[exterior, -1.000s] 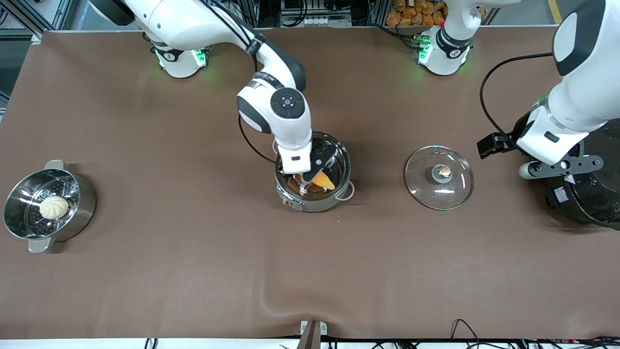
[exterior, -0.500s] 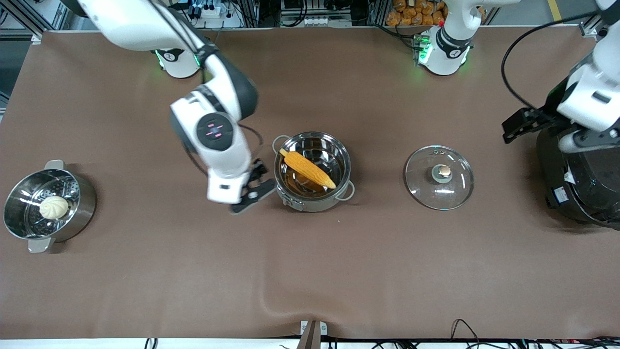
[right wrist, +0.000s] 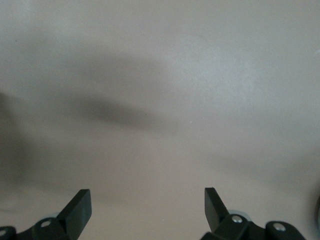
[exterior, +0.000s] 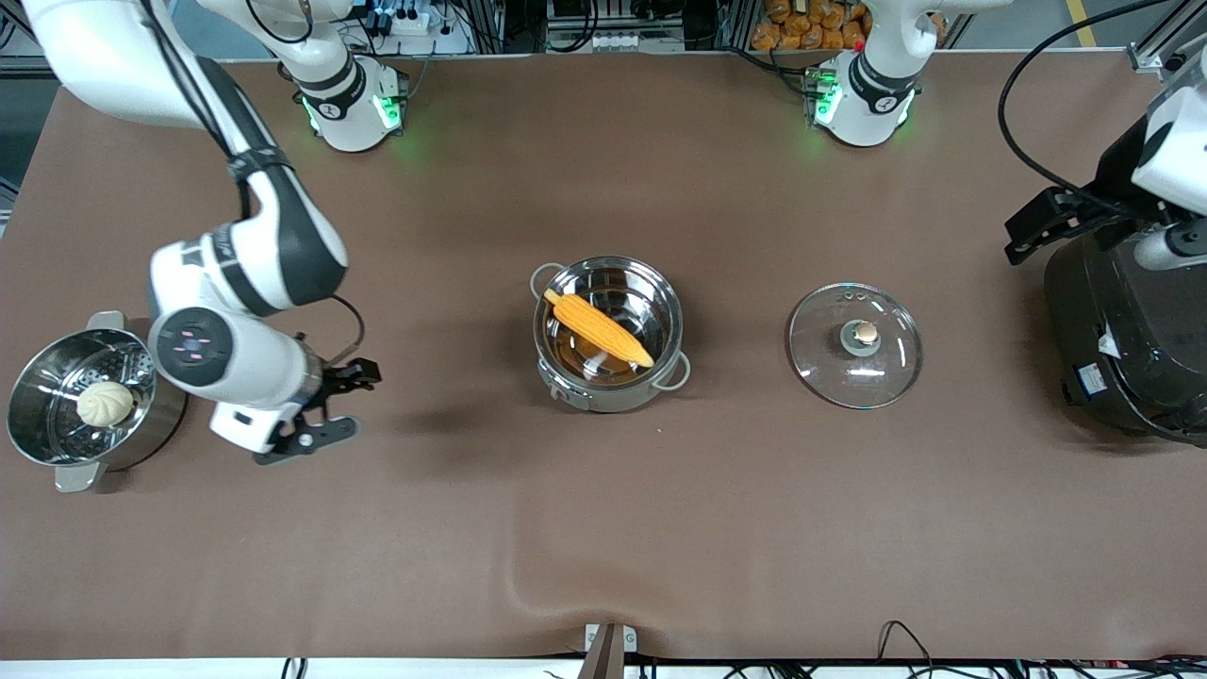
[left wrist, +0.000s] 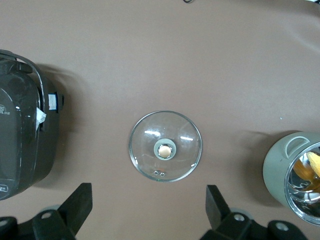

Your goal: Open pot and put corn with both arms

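The shiny pot (exterior: 618, 396) with wire loop handles stands open at the table's middle. The yellow-orange corn (exterior: 599, 327) lies slantwise inside it. The glass lid (exterior: 891, 363) with its copper knob (exterior: 861, 332) lies flat on the table beside the pot, toward the left arm's end. My right gripper (exterior: 336, 404) is open and empty over bare table between the pot and the steamer pot; it also shows in the right wrist view (right wrist: 147, 196). My left gripper (left wrist: 148, 195) is open and empty, high above the table near the lid (left wrist: 185, 150). The pot (left wrist: 276, 170) and corn (left wrist: 314, 165) show there too.
A steel steamer pot (exterior: 156, 396) holding a white bun (exterior: 106, 403) stands at the right arm's end. A big black rice cooker (exterior: 1127, 349) stands at the left arm's end and also shows in the left wrist view (left wrist: 20, 125). The brown cloth has a ridge near the front edge (exterior: 528, 575).
My right gripper let go of the corn in the pot and swung away toward the steamer pot. My left arm rose over the rice cooker.
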Available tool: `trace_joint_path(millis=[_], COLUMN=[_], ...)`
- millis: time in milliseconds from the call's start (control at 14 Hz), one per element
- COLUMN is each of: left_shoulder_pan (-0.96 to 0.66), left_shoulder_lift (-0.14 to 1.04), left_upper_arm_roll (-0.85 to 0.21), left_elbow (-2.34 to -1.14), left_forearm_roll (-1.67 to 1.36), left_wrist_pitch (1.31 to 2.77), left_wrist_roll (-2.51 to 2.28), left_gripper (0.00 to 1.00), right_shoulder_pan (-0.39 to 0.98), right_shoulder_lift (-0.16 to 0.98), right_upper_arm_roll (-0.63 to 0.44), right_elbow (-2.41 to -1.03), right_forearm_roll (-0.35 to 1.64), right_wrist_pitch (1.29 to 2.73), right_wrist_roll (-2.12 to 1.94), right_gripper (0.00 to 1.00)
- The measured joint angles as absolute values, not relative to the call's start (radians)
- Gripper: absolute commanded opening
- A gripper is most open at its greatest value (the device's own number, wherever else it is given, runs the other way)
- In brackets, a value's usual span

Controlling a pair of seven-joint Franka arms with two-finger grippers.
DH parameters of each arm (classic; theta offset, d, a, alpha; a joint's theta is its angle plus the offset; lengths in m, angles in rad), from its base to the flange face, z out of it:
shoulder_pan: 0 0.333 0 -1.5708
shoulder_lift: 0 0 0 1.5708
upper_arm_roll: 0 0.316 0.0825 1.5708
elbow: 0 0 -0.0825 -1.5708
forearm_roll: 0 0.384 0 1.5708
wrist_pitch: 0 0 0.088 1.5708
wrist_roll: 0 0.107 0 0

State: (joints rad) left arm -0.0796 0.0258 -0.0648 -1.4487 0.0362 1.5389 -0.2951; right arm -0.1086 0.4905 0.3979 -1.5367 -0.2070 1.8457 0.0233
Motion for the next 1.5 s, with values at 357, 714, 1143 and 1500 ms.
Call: trace_joint_path(millis=[357, 714, 1143, 1500], left_shoulder_pan=[-0.075, -0.071, -0.068, -0.067], left_shoulder_lift=[-0.001, -0.02, -0.053, -0.053], left_upper_arm_roll=[-0.058, -0.043, -0.042, -0.048], left_elbow=[-1.475, -1.584, -1.64, -1.644], left_forearm_roll=[0.036, 0.014, 0.01, 0.01], left_wrist_pitch=[1.533, 1.648, 1.657, 1.578], left_wrist_roll=[-0.295, -0.274, -0.221, -0.154], left_gripper=[1.0, 1.0, 1.0, 1.0], right_shoulder_pan=[-0.117, -0.196, -0.166, 0.006], right_shoulder_lift=[0.323, 0.226, 0.16, 0.101], right_upper_arm_roll=[0.412, 0.379, 0.208, -0.028], right_elbow=[-1.633, -1.641, -1.431, -1.353], right_forearm_roll=[-0.139, -0.05, -0.038, -0.016], right_wrist_pitch=[1.831, 1.668, 1.384, 1.289], right_wrist_roll=[-0.014, -0.075, -0.035, -0.028], right_gripper=[1.0, 1.0, 1.0, 1.0])
